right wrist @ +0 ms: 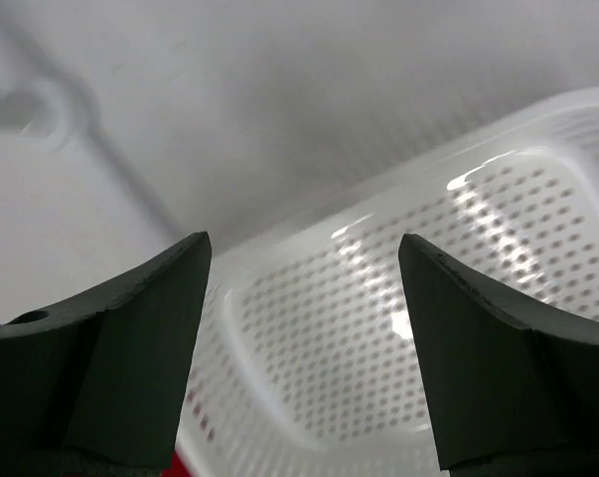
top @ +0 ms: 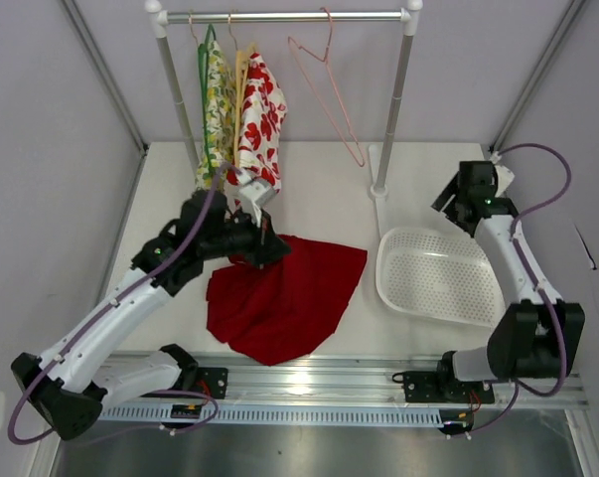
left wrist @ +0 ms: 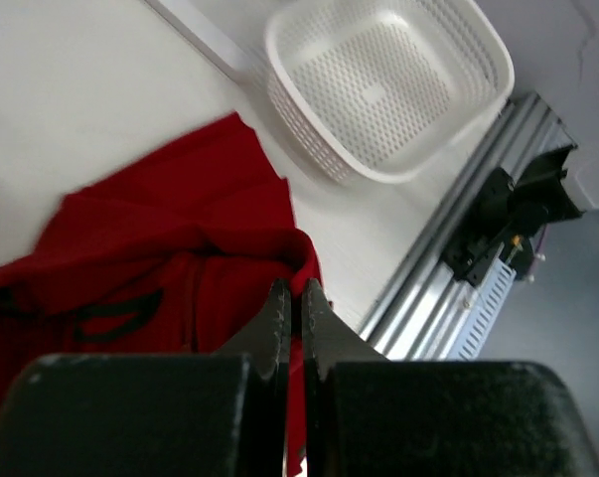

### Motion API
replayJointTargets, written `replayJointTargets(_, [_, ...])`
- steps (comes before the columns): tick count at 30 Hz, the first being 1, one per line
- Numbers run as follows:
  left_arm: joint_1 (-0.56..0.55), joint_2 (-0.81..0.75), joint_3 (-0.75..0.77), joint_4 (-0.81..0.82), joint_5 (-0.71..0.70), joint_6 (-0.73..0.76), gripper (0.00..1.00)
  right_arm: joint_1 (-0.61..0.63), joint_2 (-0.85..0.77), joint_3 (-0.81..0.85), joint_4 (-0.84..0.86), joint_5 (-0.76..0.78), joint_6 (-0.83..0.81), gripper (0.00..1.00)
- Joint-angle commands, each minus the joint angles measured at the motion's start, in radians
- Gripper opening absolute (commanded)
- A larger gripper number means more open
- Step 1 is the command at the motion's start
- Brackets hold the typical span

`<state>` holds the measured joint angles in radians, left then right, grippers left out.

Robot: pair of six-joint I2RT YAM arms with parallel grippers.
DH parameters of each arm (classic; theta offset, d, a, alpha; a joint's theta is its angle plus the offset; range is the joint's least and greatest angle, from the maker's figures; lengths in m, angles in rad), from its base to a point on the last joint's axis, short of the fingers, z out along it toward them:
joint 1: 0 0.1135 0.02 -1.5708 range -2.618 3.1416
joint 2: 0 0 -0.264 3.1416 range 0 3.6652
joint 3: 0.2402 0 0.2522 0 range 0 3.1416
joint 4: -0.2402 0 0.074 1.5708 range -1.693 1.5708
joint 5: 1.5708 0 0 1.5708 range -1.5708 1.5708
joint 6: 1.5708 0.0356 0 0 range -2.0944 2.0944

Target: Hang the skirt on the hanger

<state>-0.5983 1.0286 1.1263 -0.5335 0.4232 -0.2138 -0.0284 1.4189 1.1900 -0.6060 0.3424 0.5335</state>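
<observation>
Skirt (top: 291, 296), plain deep red pleated fabric, lies crumpled on the white table (top: 314, 194), front centre, between the two arms. It is off the hanger. Its right corner stops near the white perforated plastic basket (top: 386, 270), not touching it.

Left gripper (left wrist: 292, 294) is up at the skirt's upper-left edge. Fingers are pressed together, a raised fold of red cloth sits at the tips and red shows in the slit between them, so it reads as a pinch on the skirt.

Right gripper (right wrist: 301, 244) hangs over the far rim of the basket with fingers spread wide and nothing between them. It is well apart from the skirt.

Hanger (top: 331, 99), thin pale pink wire triangle with a hook, hangs bare on the metal rail of the white-post rack (top: 279, 16), right of centre. To its left on the same rail hang a yellow-green floral garment (top: 217, 99) and a white garment with red flower prints (top: 263, 111), side by side and touching. The left arm's wrist is just below their hems.
</observation>
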Motion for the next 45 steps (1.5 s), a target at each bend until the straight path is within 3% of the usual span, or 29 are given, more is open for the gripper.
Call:
replayJointTargets(1, [-0.118,-0.035,-0.164,0.127,-0.070,-0.125,0.00,0.189,-0.149,-0.012,-0.040,-0.037,0.075,0.82])
replayJointTargets(6, [-0.141,-0.050,-0.403,0.263,-0.118,-0.258,0.00,0.474,-0.212,-0.171,0.051,-0.068,0.201,0.79])
replayJointTargets(11, [-0.182,-0.019,-0.543,0.334,-0.170,-0.361,0.00,0.778,-0.134,-0.244,0.155,-0.008,0.316,0.77])
replayJointTargets(12, [-0.190,-0.016,-0.581,0.366,-0.170,-0.372,0.00,0.795,-0.108,-0.244,0.160,0.000,0.327,0.77])
replayJointTargets(19, [-0.209,-0.114,-0.566,0.354,-0.222,-0.369,0.37,0.759,-0.020,-0.328,0.166,0.027,0.344,0.78])
replayJointTargets(26, [-0.209,-0.091,-0.516,0.342,-0.230,-0.337,0.44,0.614,-0.201,-0.477,0.143,-0.002,0.300,0.79])
replayJointTargets(30, [-0.209,-0.058,-0.496,0.366,-0.224,-0.335,0.55,0.610,-0.239,-0.483,0.164,-0.057,0.284,0.79])
replayJointTargets(34, [-0.209,-0.079,-0.439,0.267,-0.305,-0.317,0.56,0.721,-0.235,-0.429,0.163,-0.069,0.330,0.79])
replayJointTargets(38, [-0.209,-0.123,-0.356,0.106,-0.553,-0.328,0.58,0.879,-0.279,-0.409,0.147,-0.023,0.425,0.79])
replayJointTargets(45, [-0.205,-0.171,-0.329,-0.028,-0.698,-0.366,0.60,1.208,-0.348,-0.357,0.083,0.187,0.600,0.79])
